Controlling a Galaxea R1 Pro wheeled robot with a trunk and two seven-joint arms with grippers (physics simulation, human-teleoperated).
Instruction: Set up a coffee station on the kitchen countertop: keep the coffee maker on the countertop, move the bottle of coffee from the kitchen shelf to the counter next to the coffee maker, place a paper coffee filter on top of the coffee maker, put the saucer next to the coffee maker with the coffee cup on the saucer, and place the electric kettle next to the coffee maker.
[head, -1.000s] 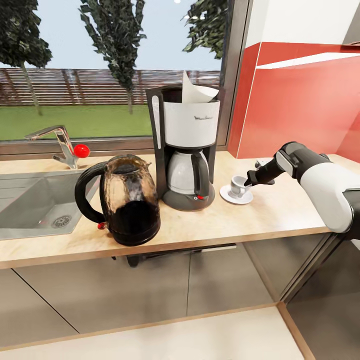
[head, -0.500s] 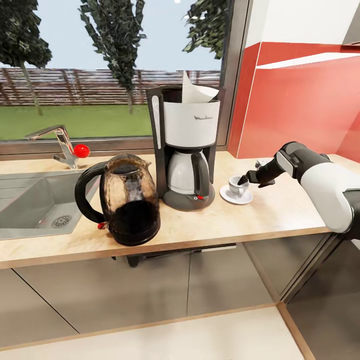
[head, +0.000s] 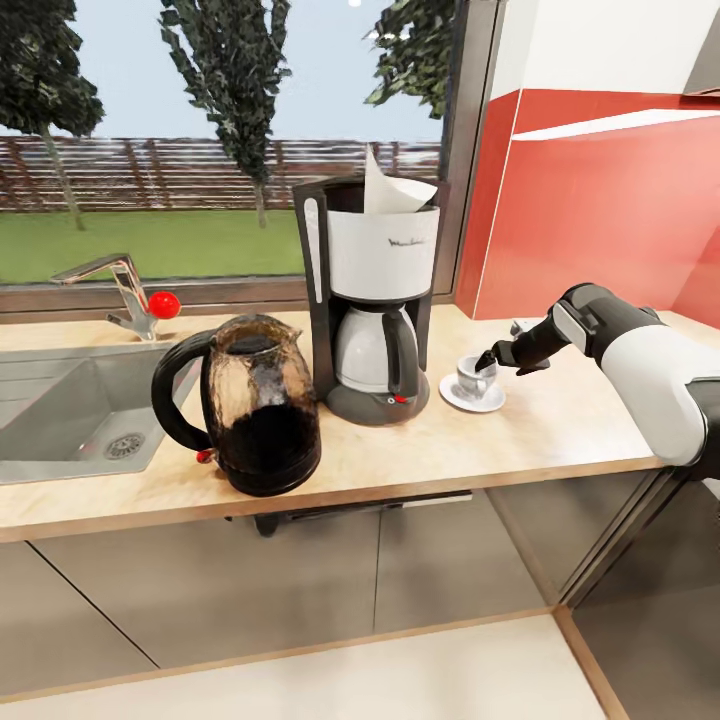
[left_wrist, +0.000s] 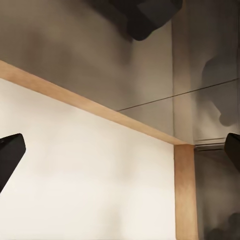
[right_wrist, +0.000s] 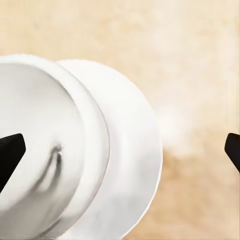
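Observation:
The black and white coffee maker (head: 375, 300) stands on the wooden countertop (head: 540, 430) with a white paper filter (head: 392, 190) sticking out of its top. To its left is the dark glass electric kettle (head: 255, 405). To its right a white coffee cup (head: 470, 376) sits on a white saucer (head: 472, 403). My right gripper (head: 489, 358) hovers just above the cup's right rim. In the right wrist view the cup (right_wrist: 45, 150) and saucer (right_wrist: 137, 150) lie below the open right gripper (right_wrist: 120, 150). My left gripper (left_wrist: 120, 155) is open, with nothing between its fingers.
A steel sink (head: 70, 410) with a faucet (head: 120, 290) takes up the counter's left end. A red backsplash (head: 600, 220) rises behind the right end. The left wrist view looks down on pale floor (left_wrist: 90, 190) and grey cabinet fronts (left_wrist: 75, 45).
My right gripper has lifted slightly up and away from the cup, which stays on the saucer. The head view has shifted a little.

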